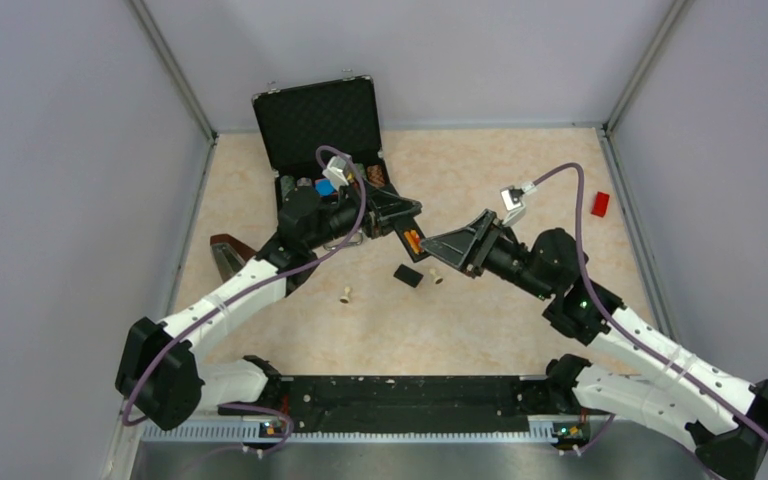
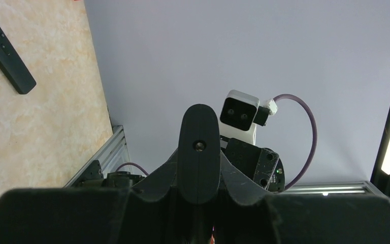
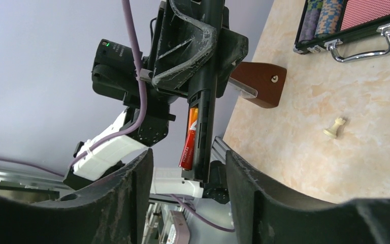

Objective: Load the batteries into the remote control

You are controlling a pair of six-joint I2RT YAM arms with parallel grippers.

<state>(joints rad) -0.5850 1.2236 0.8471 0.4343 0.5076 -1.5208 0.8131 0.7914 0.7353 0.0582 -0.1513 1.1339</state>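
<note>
My left gripper (image 1: 398, 212) is shut on the remote control (image 1: 405, 230) and holds it above the table with its open back showing. Red-orange batteries (image 1: 412, 240) lie in its compartment. In the right wrist view the remote (image 3: 206, 101) hangs upright with batteries in it. My right gripper (image 3: 190, 203) is open, its fingers either side of the remote's lower end; in the top view it (image 1: 433, 248) sits just right of the remote. The small black back cover (image 1: 408, 276) lies on the table below. In the left wrist view the left gripper (image 2: 199, 203) holds the remote's end (image 2: 199, 147).
An open black case (image 1: 325, 130) stands at the back left. A brown wedge (image 1: 228, 252) lies left, cream pegs (image 1: 345, 295) (image 1: 436, 277) lie mid-table, and a red block (image 1: 600, 204) lies right. A second black bar with few buttons (image 2: 5, 53) lies on the table.
</note>
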